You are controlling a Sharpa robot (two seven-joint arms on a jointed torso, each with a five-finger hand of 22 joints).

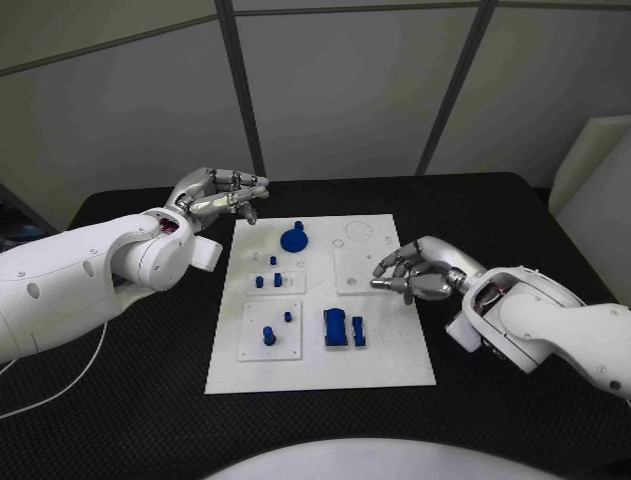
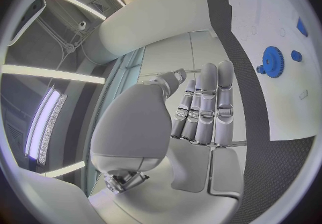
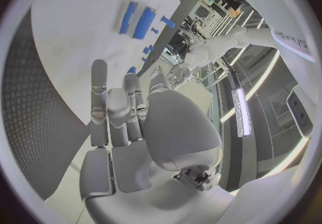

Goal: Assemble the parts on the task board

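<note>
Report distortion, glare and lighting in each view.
Head view: even light, no glare on the task board, straight edges stay straight. Left wrist view: fisheye bends the board's edge; bright ceiling strips behind the left hand. Right wrist view: same curving; light strips glare beside the right hand.

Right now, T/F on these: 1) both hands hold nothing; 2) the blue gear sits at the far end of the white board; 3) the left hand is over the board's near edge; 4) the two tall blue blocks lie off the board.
1) True: the left hand and right hand hold nothing.
2) True: the blue gear-shaped part sits toward the far end of the white task board.
3) False: it hovers by the far left corner.
4) False: the two tall blue blocks stand on the board.
</note>
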